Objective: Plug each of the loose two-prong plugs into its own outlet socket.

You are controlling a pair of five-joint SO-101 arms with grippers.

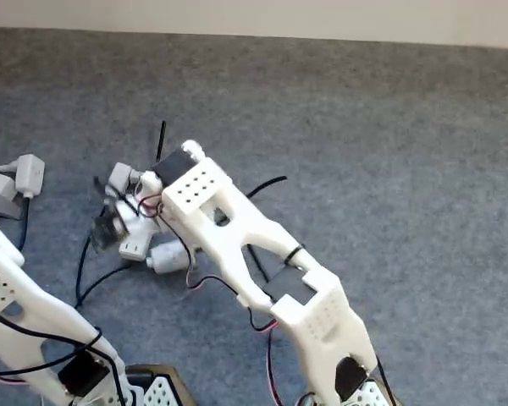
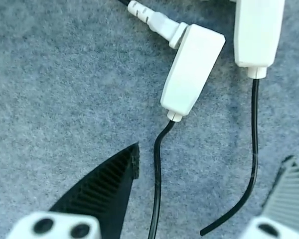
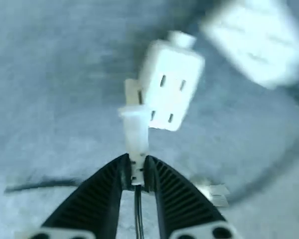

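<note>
High view: the right gripper [image 1: 117, 227] sits left of centre over the grey felt table [image 1: 389, 127]. Left wrist view: the left gripper [image 2: 212, 154] has its jaws apart and empty, below a white oblong socket block [image 2: 192, 69]. Right wrist view: jaws clamped on the white two-prong plug [image 3: 134, 132], its prongs just left of the white square outlet socket [image 3: 172, 92] (slots facing us). Best to shift across, square the prongs to one slot pair, then press straight.
</note>
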